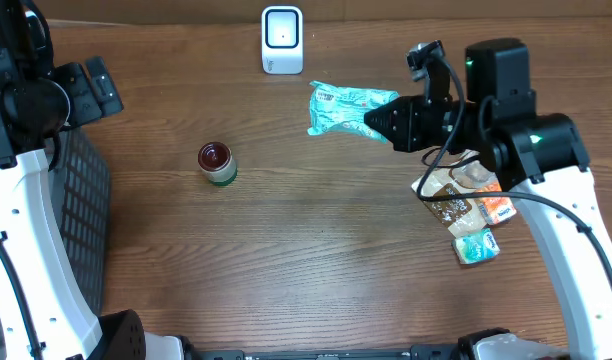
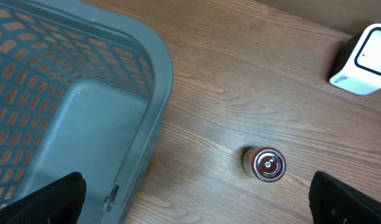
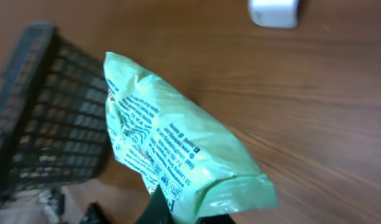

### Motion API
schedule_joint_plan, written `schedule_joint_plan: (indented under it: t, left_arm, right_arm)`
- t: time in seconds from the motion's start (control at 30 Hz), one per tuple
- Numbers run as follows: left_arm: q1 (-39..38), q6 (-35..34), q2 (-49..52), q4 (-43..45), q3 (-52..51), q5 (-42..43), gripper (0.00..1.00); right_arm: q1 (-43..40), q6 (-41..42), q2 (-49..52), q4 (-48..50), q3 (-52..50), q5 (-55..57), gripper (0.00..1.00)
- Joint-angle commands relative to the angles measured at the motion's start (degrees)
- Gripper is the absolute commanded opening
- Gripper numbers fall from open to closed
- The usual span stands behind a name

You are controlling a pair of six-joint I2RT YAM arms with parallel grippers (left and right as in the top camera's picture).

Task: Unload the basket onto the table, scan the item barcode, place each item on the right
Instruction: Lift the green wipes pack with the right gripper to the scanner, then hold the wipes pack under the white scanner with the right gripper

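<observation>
The right tool (image 1: 374, 120) grips the green packet (image 1: 338, 107) aloft near the scanner (image 1: 282, 39), scan apparently pending (left tool (image 1: 91, 88) gapes wide).

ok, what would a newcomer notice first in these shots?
The green packet pinched in the right tool, held up near the white scanner at the far edge. Next, the red-lidded jar standing alone mid-table, and the grey basket at the left edge.

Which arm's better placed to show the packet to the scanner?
Right. The right gripper is shut on the green packet, close to the white scanner; the left gripper is open, empty, over by the basket.
</observation>
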Motion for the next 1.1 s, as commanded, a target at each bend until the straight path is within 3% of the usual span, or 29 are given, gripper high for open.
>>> schedule_joint_plan:
  t: [0.0, 0.2, 0.33, 0.43, 0.77, 0.9, 1.07]
  left_arm:
    - [0.09, 1.09, 0.09, 0.11, 0.13, -0.52, 1.0]
    - [0.09, 1.09, 0.09, 0.11, 0.13, -0.52, 0.99]
    - [0.09, 1.09, 0.09, 0.11, 0.13, -0.52, 0.99]
    - [0.09, 1.09, 0.09, 0.11, 0.11, -0.52, 1.0]
    - [0.09, 1.09, 0.09, 0.11, 0.13, -0.52, 1.0]
    - [0.09, 1.09, 0.09, 0.11, 0.13, -0.52, 1.0]
    - [0.09, 1.09, 0.09, 0.11, 0.13, -0.52, 1.0]
  right_arm:
    - [3.26, 2.25, 3.74, -1.77, 8.61, 12.31, 0.04]
    - [10.03, -3.19, 17.46, -6.1, 29.62, 36.06, 0.04]
    - [14.21, -11.67, 23.56, 4.72, 32.15, 55.25, 0.04]
    - [15.93, -20.85, 27.78, 12.94, 32.15, 62.64, 0.04]
    - [16.59, -54.62, 43.8, 36.76, 32.15, 66.14, 0.04]
    - [16.57, -62.07, 48.89, 47.54, 32.15, 66.1, 0.04]
    - [16.57, -72.28, 53.9, 52.72, 32.13, 65.44, 0.04]
